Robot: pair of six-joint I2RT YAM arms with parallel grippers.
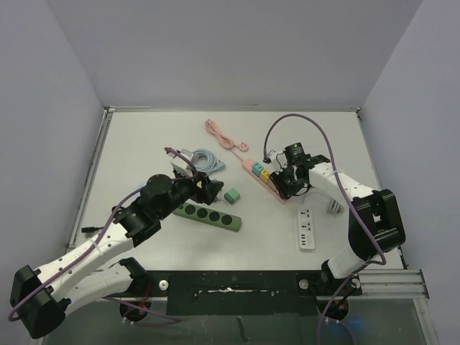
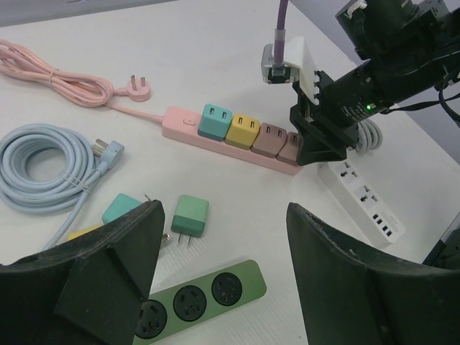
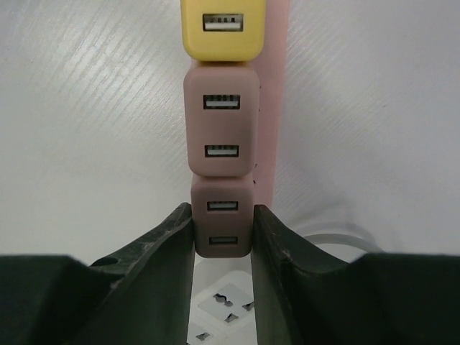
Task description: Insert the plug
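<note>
Being clamped from both sides, the last brown charger plug [image 3: 223, 205] is held by the right gripper [image 3: 222, 233] at the end of the pink power strip [image 2: 183, 123], touching a second brown plug [image 3: 221, 126]. How deep it is seated cannot be told. A yellow plug [image 3: 223, 29] and a teal plug [image 2: 215, 120] are seated further along this strip. The left gripper [image 2: 223, 237] is spread wide above the worktop [image 2: 215, 57], near a loose green plug [image 2: 190, 218] that is laid beside a green power strip [image 2: 198, 302]. A white power strip [image 2: 363, 198] is placed near the pink strip's end.

A white table [image 1: 144, 136] stands enclosed by plain pale lavender walls [image 1: 237, 50] under even, soft light.
</note>
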